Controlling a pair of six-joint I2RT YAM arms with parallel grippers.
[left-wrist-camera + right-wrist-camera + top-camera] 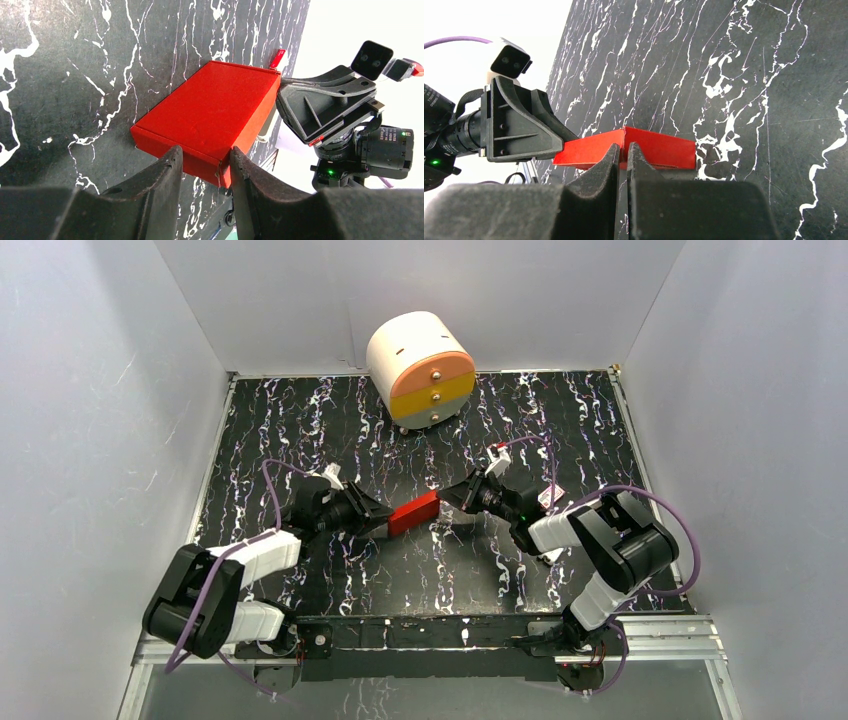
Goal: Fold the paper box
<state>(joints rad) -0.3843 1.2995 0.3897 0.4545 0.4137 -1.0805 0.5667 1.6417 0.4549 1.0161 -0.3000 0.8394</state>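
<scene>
paper box [414, 513], just one, two grippers [383, 520] [447, 502]

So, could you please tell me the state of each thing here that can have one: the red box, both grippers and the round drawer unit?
paper box: folded shut into a flat box, between the two grippers.
left gripper: partly open, fingers on either side of the box's near corner; a firm grip cannot be told.
right gripper: almost closed, seemingly pinching the box's other end.
drawer unit: all three drawers shut.
</scene>
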